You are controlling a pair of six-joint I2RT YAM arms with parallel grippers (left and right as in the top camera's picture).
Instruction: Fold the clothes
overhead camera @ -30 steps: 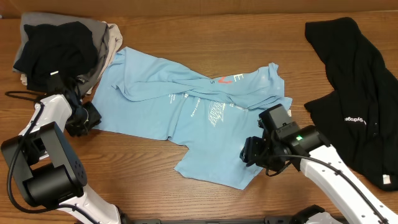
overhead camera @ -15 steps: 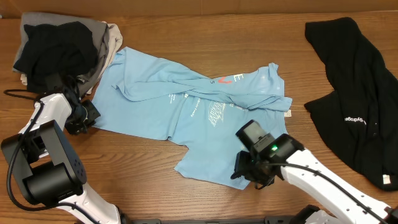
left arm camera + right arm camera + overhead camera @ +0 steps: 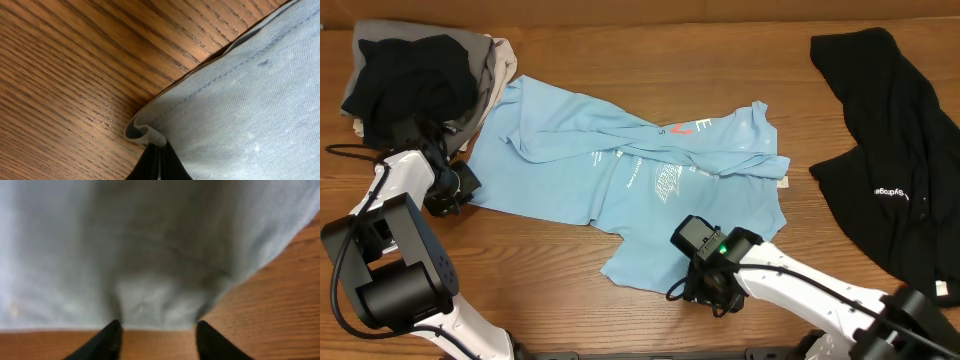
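Right arm has come down toward the shirt's lower edge since a second ago; the left arm has not shifted. We log the sky-blue T-shirt (image 3: 620, 170) lying half spread and rumpled across the middle of the table (image 3: 570, 320), lettering up, with a ridge of folds running across the chest. Left gripper (image 3: 159, 162) is clenched on a puckered bit of hem at the shirt's left edge. Right gripper (image 3: 157, 339) stands parted, with the lower hem lying just at its fingertips and nothing caught yet. We judge the step in hand to be taking that bottom edge. To do it well, we would reach further over the hem before closing, pinch cloth rather than table, and keep the left pinch taut so the cloth flattens instead of bunching.
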